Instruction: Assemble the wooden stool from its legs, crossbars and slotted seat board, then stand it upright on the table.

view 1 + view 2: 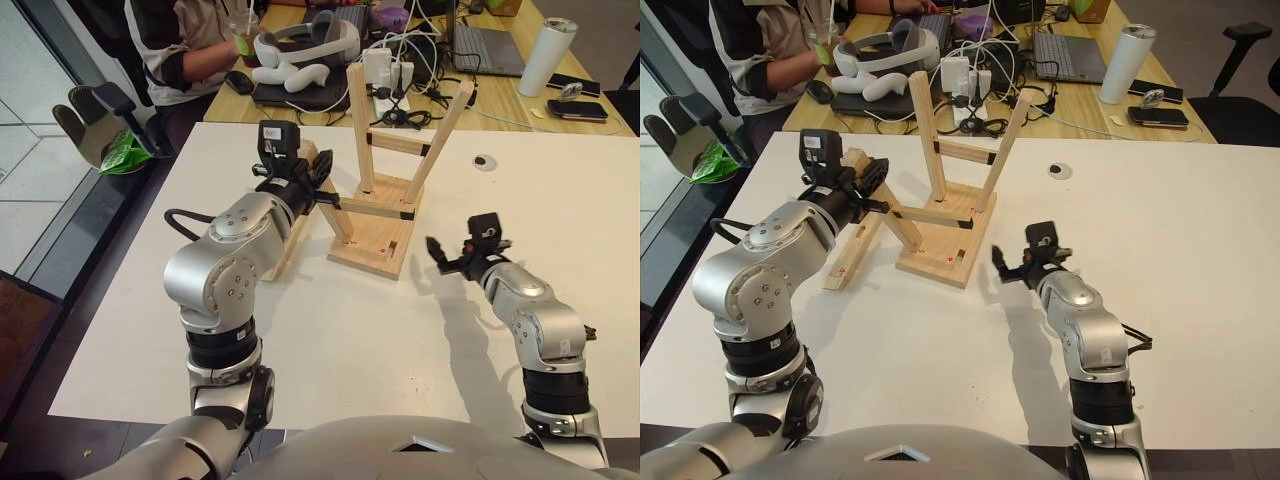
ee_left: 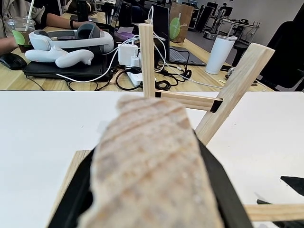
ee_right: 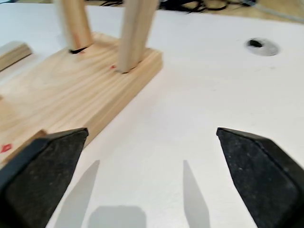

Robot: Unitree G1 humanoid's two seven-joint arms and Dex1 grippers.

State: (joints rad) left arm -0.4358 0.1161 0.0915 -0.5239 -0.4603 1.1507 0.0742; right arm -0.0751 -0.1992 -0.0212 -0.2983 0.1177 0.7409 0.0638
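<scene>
While the slotted seat board [image 1: 372,243] lay flat on the white table [image 1: 300,350] with two legs [image 1: 360,130] standing up from it, joined about halfway up by a crossbar [image 1: 398,143], you had the left gripper [image 1: 315,168] clamped around the upper end of a third leg [image 2: 152,166] at the board's left side, that leg slanting down into the board. That third leg [image 1: 902,218] leaned out of the board's left edge, and a second crossbar [image 1: 935,213] ran from it across the board. Your right gripper [image 3: 152,135] hung low over the table just right of the board, its fingers spread wide and holding nothing.
</scene>
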